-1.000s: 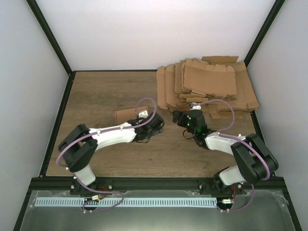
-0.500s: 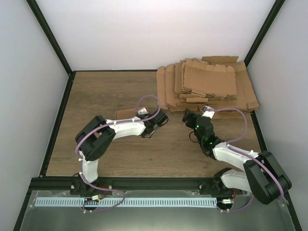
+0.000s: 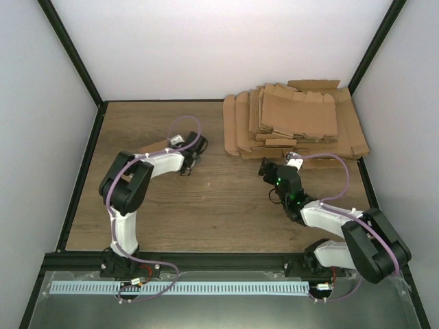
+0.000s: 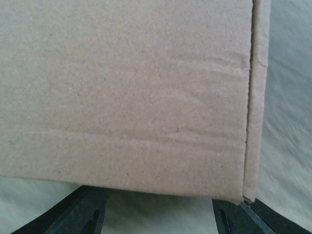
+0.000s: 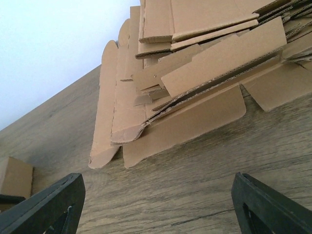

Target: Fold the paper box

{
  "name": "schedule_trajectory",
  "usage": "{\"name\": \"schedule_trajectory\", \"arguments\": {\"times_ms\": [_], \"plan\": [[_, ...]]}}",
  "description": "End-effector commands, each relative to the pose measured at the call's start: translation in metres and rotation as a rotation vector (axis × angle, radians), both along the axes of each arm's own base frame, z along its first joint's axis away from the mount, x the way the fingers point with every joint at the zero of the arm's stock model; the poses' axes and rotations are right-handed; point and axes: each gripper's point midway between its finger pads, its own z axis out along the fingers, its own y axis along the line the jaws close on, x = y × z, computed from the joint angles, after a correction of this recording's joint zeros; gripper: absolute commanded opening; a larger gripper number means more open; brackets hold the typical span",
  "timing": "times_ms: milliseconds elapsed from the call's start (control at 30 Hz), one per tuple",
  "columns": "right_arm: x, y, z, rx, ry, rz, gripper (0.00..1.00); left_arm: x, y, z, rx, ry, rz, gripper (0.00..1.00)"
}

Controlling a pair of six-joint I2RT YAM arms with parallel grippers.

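Just ahead of my left gripper, jaws apart, the box looks light, stiff, crushable; I'd pinch its creased edge. My right gripper is spread, empty.

Right wrist: cardboard pile ahead, right jaws wide apart with nothing in them.
Pile of flat cardboard blanks lies on the wood-grain table, filling the upper right and running out of frame at top and right. Sheets overlap at mixed angles, and rounded flaps stick out along its left edge. White wall behind, upper left. Paper box at the far left edge, cut by the frame, well apart from the pile; something dark just under it, can't tell what. The 2 jaws show dark in the bottom corners, bare table between them.
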Motion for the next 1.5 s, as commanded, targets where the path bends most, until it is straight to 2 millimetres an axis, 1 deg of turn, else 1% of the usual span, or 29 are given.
{"name": "schedule_trajectory", "arguments": {"times_ms": [0, 67, 167, 200, 233, 300, 400, 533, 633, 667, 733, 833, 900, 967, 1000, 1133, 1200, 1233, 1333, 1367, 1400, 1433, 1467], "plan": [[0.014, 0.005, 0.018, 0.01, -0.044, -0.002, 0.85, 0.028, 0.038, 0.002, 0.07, -0.001, -0.119, 0.62], [0.014, 0.006, 0.016, 0.004, -0.036, 0.001, 0.85, 0.036, 0.062, 0.005, 0.083, 0.002, -0.102, 0.64], [0.015, 0.007, 0.016, 0.002, -0.037, 0.004, 0.85, 0.048, 0.092, 0.005, 0.084, 0.012, -0.131, 0.71], [0.015, 0.007, 0.016, 0.001, -0.037, 0.006, 0.85, 0.05, 0.096, 0.003, 0.085, 0.021, -0.139, 0.73], [0.015, 0.008, 0.016, 0.002, -0.038, 0.008, 0.85, 0.053, 0.112, 0.001, 0.091, 0.038, -0.111, 0.74], [0.016, 0.009, 0.015, 0.003, -0.036, 0.015, 0.85, 0.057, 0.135, -0.001, 0.105, 0.063, -0.062, 0.76], [0.016, 0.011, 0.012, 0.002, -0.028, 0.023, 0.85, 0.062, 0.169, 0.003, 0.103, 0.053, 0.005, 0.77], [0.017, 0.014, 0.011, 0.004, -0.023, 0.037, 0.85, 0.064, 0.208, 0.017, 0.101, 0.021, 0.085, 0.78], [0.017, 0.015, 0.011, 0.004, -0.022, 0.043, 0.85, 0.057, 0.239, 0.024, 0.101, 0.017, 0.184, 0.82], [0.018, 0.016, 0.011, 0.004, -0.022, 0.044, 0.85, 0.055, 0.246, 0.024, 0.087, 0.013, 0.208, 0.83], [0.018, 0.017, 0.012, 0.004, -0.024, 0.049, 0.85, 0.055, 0.252, 0.026, 0.039, -0.013, 0.218, 0.83], [0.018, 0.017, 0.011, 0.003, -0.022, 0.052, 0.85, 0.061, 0.249, 0.031, 0.012, -0.05, 0.173, 0.83], [0.019, 0.018, 0.011, 0.003, -0.022, 0.054, 0.85, 0.063, 0.257, 0.034, 0.04, -0.043, 0.2, 0.83], [0.019, 0.019, 0.009, 0.004, -0.017, 0.059, 0.85, 0.057, 0.269, 0.032, 0.038, -0.017, 0.271, 0.83], [0.019, 0.019, 0.009, 0.006, -0.016, 0.061, 0.85, 0.053, 0.272, 0.03, 0.014, -0.018, 0.293, 0.82], [0.02, 0.022, 0.007, 0.011, -0.012, 0.067, 0.85, 0.047, 0.255, 0.03, -0.086, -0.085, 0.271, 0.82], [0.021, 0.023, 0.006, 0.011, -0.006, 0.072, 0.85, 0.049, 0.245, 0.031, -0.112, -0.117, 0.216, 0.75], [0.021, 0.024, 0.005, 0.012, -0.003, 0.075, 0.85, 0.049, 0.244, 0.033, -0.107, -0.121, 0.209, 0.7], [0.022, 0.024, 0.004, 0.009, 0.003, 0.075, 0.85, 0.041, 0.254, 0.035, -0.064, -0.101, 0.274, 0.45], [0.022, 0.024, 0.004, 0.006, 0.003, 0.074, 0.85, 0.037, 0.256, 0.038, -0.056, -0.107, 0.284, 0.41], [0.022, 0.024, 0.006, 0.004, 0.0, 0.072, 0.85, 0.034, 0.256, 0.04, -0.071, -0.124, 0.31, 0.4], [0.022, 0.023, 0.006, 0.001, -0.001, 0.07, 0.85, 0.031, 0.255, 0.048, -0.08, -0.153, 0.318, 0.4], [0.022, 0.023, 0.007, 0.0, -0.003, 0.069, 0.85, 0.027, 0.251, 0.052, -0.088, -0.17, 0.317, 0.42]]}}
